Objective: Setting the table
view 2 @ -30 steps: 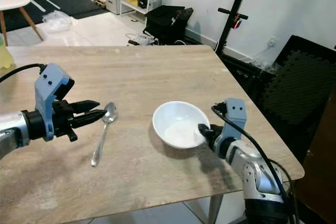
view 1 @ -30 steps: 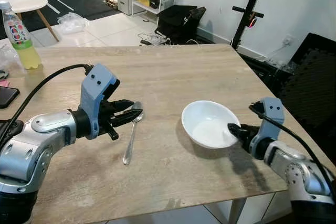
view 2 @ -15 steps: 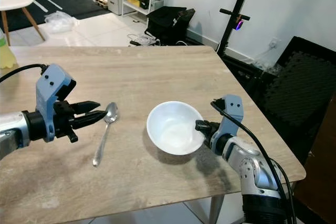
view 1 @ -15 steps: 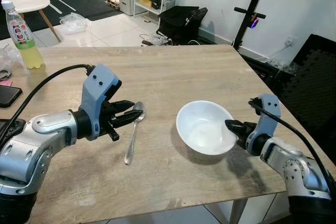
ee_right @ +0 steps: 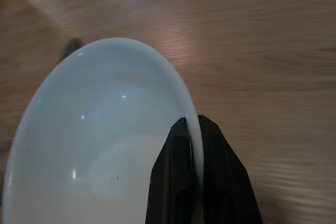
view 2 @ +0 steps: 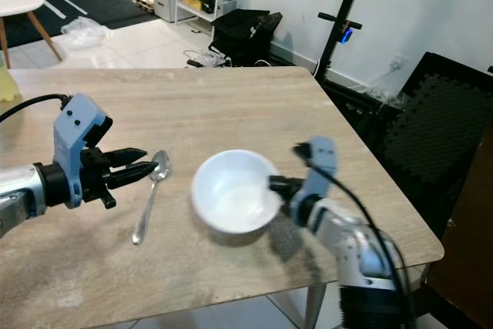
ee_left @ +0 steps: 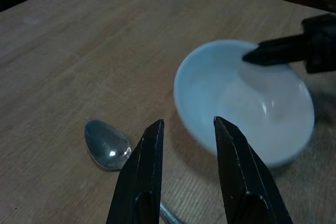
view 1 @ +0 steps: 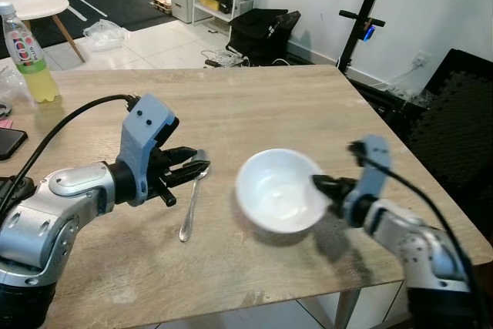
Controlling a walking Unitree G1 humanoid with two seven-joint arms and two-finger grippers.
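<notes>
My right gripper (view 1: 323,187), pinching the white bowl (view 1: 279,190) rim, has moved it left toward the spoon (view 1: 191,199); left gripper (view 1: 192,172) stays parted, empty.

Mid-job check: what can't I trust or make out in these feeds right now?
- Right gripper and its arm: motion-blurred in both eye views.
- White bowl: whether it rests on the table or is lifted, I cannot tell; its underside is hidden.
- Spoon: its handle is cut off in the left wrist view by the left gripper.
- Bottle label: too small to read.
- Phone: cut by the frame edge.
</notes>
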